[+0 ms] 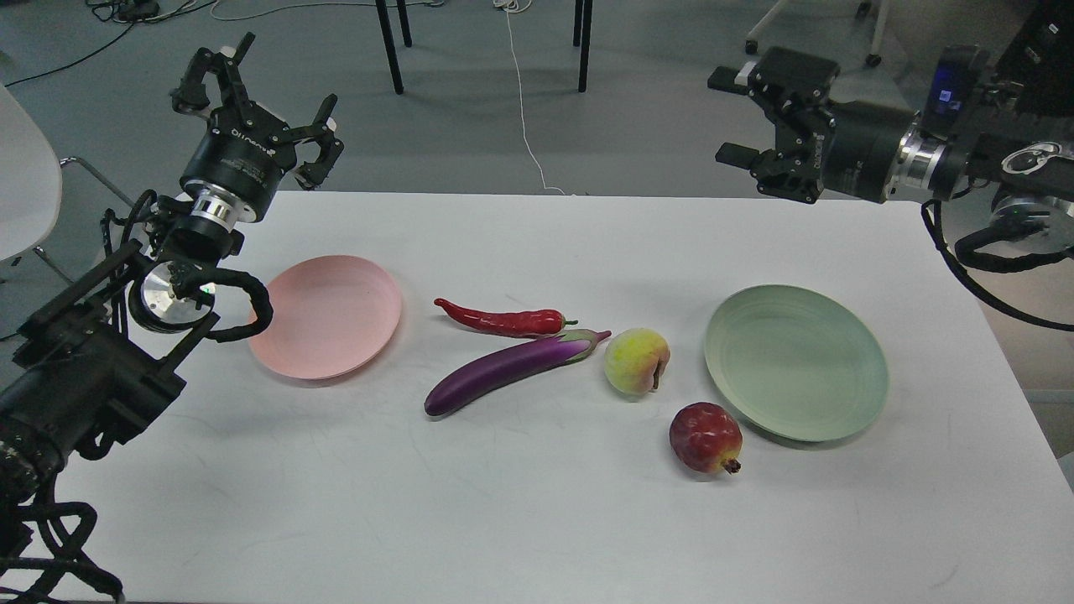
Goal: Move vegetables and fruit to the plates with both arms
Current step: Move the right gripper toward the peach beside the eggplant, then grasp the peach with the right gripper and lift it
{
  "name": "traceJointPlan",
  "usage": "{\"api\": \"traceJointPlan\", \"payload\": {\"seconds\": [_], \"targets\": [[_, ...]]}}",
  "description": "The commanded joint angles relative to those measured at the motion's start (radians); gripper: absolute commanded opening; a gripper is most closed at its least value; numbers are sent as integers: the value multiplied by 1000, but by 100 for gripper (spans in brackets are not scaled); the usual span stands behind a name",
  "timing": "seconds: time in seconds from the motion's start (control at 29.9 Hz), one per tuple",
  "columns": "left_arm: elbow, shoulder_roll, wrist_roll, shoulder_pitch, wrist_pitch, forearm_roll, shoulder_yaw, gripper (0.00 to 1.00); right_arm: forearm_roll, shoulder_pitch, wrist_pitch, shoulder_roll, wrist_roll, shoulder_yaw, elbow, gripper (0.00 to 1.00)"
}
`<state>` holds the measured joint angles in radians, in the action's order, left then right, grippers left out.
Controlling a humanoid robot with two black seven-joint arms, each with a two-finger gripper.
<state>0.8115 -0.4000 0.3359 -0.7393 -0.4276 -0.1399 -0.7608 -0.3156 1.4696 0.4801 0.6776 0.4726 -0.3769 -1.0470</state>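
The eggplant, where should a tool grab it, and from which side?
Grip the eggplant across its thick purple middle, coming straight down from above. It lies flat on the table, so its long sides are free there; the cap end sits close to the chili pepper and the peach.

white table (537, 537) | pink plate (327, 316), chili (503, 320), eggplant (503, 369), peach (637, 361), pomegranate (705, 437), green plate (795, 361)

Both arms hang raised over the far corners of the table (520, 520), left gripper (256, 96) fingers spread, right gripper (738, 117) jaws parted, both empty.
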Motion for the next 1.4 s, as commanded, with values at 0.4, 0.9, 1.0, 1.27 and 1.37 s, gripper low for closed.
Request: {"api": "traceJointPlan", "payload": {"seconds": [0.4, 0.9, 1.0, 1.27, 1.37], "targets": [[49, -74, 23, 11, -26, 2, 0, 98, -335, 341, -81, -487, 1, -674, -39, 98], [49, -111, 21, 35, -33, 2, 6, 98, -326, 167, -78, -658, 9, -729, 163, 96], [49, -114, 21, 35, -33, 2, 6, 98, -326, 137, -78, -673, 8, -729, 197, 96], [48, -115, 23, 35, -33, 3, 6, 98, -332, 80, -86, -678, 7, -728, 246, 94], [48, -118, 23, 35, -31, 2, 6, 98, -330, 72, -84, -678, 9, -726, 248, 83]]}}
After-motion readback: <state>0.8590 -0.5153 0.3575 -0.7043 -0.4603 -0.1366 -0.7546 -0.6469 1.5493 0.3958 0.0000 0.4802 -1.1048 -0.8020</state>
